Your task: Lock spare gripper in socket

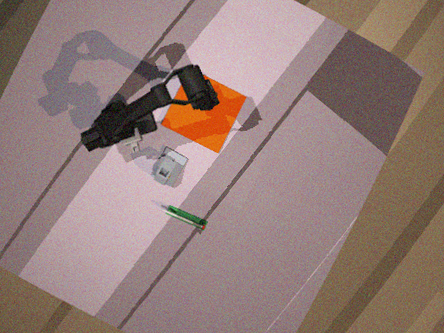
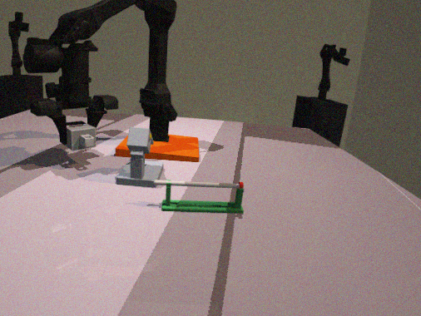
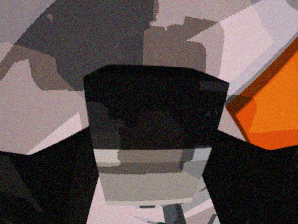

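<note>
My gripper (image 2: 79,134) (image 3: 148,124) is shut on the spare gripper, a light grey block (image 1: 134,144) with a dark part. A small square spigot sticks out of it toward the exterior camera, and a shadow lies below it. The grey mount (image 1: 170,168) (image 2: 138,141) stands on its base plate, with a tilted head and a square socket opening that shows empty in the top view. The white lock pin (image 2: 200,184) with a red end lies across the green rack (image 1: 188,215) (image 2: 201,206), outside the socket.
An orange slab (image 1: 215,132) (image 2: 183,147) (image 3: 275,115) lies behind the mount, under the upright black part of the arm. The mount stands between my gripper and the green rack in the top view. Strong shadow bands cross the table. Other black arms stand in the background.
</note>
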Robot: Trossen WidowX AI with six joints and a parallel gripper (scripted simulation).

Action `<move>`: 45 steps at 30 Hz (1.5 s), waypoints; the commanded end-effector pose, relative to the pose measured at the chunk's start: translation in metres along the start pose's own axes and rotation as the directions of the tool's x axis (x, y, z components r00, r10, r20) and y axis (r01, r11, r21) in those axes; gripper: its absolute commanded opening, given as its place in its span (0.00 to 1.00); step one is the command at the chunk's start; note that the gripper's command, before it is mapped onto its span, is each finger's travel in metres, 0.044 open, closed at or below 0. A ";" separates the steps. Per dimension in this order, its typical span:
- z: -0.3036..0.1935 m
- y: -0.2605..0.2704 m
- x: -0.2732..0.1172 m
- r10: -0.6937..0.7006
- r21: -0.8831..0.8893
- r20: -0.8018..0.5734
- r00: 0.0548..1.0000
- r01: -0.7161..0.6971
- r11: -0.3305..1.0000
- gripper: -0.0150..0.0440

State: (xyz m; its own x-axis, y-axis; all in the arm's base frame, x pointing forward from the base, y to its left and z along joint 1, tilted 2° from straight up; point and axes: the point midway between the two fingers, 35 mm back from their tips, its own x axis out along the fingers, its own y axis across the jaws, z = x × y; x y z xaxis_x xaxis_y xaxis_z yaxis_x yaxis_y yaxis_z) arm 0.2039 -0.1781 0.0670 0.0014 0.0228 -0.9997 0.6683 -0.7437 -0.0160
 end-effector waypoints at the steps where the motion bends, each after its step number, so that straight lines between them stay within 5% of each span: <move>1: 0.000 -0.001 -0.002 0.004 0.081 0.000 1.000 -0.004 0.997 0.25; 32: -0.002 -0.005 -0.004 0.005 0.747 0.001 1.000 -0.004 0.665 0.25; 45: -0.002 -0.005 0.022 0.005 0.771 0.001 1.000 -0.004 0.637 0.25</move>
State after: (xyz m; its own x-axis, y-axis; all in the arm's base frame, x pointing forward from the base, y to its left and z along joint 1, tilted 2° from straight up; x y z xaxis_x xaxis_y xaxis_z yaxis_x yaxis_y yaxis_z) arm 0.2018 -0.1723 0.0533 0.0027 0.0203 -0.9998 -0.1445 -0.9893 -0.0205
